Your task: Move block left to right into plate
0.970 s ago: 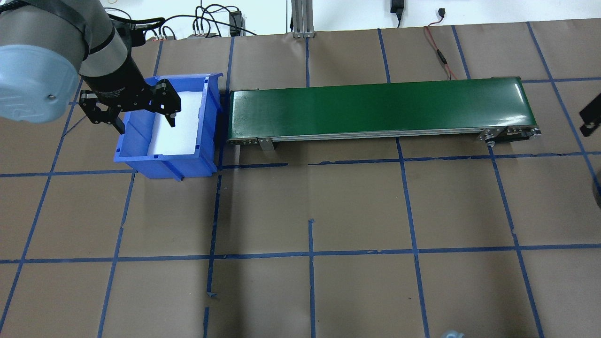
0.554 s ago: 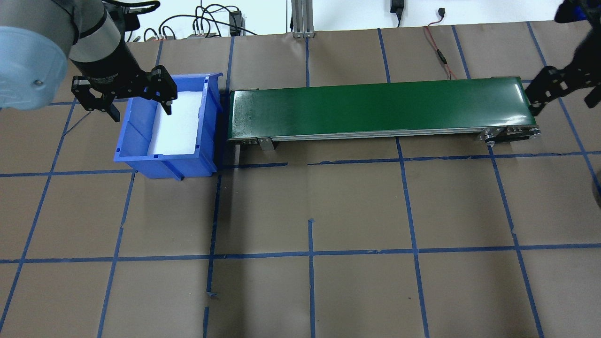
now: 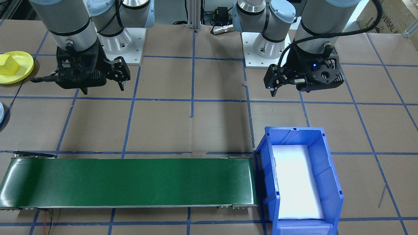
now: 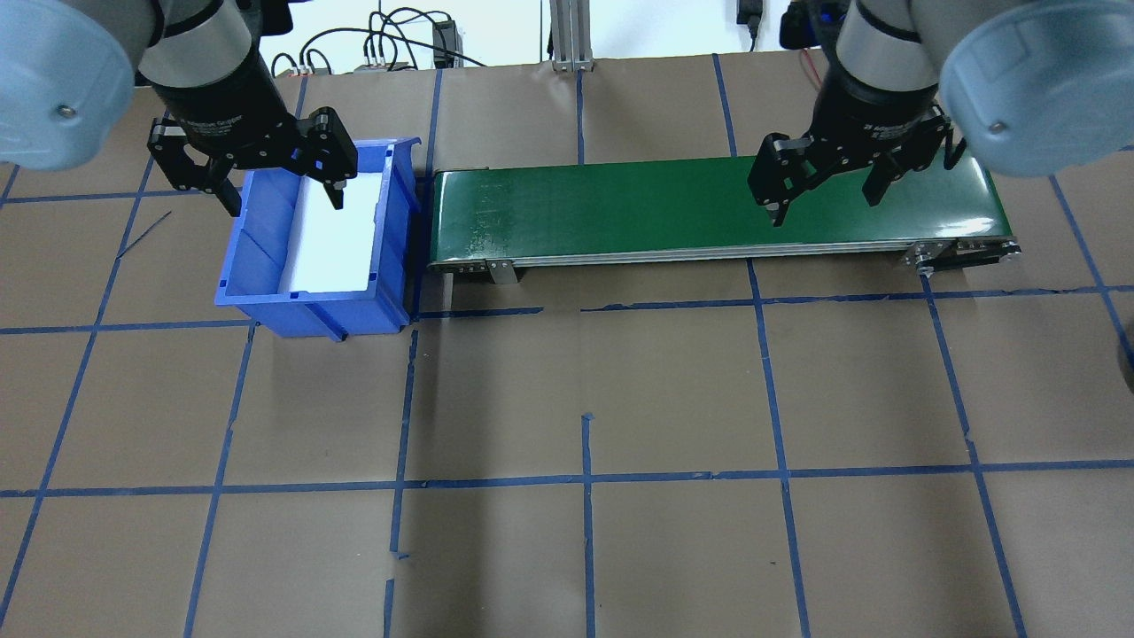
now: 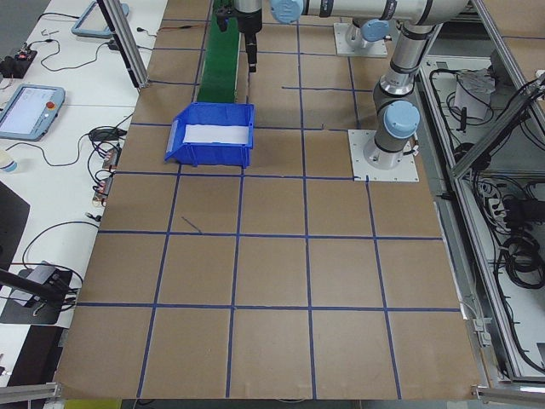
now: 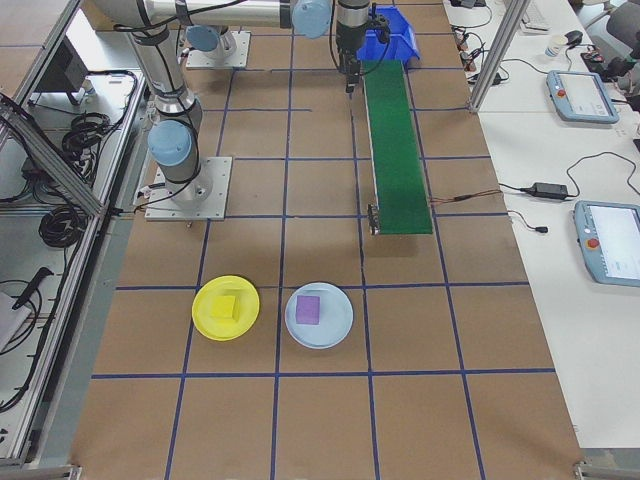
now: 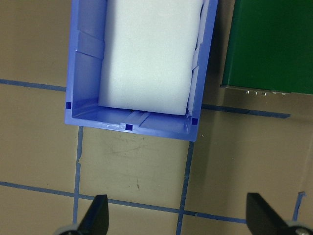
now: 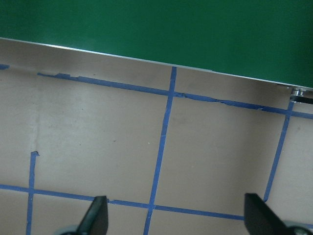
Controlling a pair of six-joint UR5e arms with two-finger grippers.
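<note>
Partial print "VERSAL" on the brown cardboard box (image 3: 388, 16) (top corner, cut off); gripper lettering too small to read.

bin (image 4: 314, 244) sits at conveyor's (image 4: 709, 208) left end, nearly touching, foam pad (image 4: 332, 235) inside it. left gripper (image 4: 276, 190) hangs above the bin, right gripper (image 4: 824, 190) above belt's right part. block (image 6: 226, 306) lies in plate (image 6: 226, 308), well apart, beside second plate (image 6: 319, 315).

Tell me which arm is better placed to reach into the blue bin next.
Left. The left gripper, open, hangs right by the blue bin; the right gripper, also open, is near the conveyor belt's opposite end.
</note>
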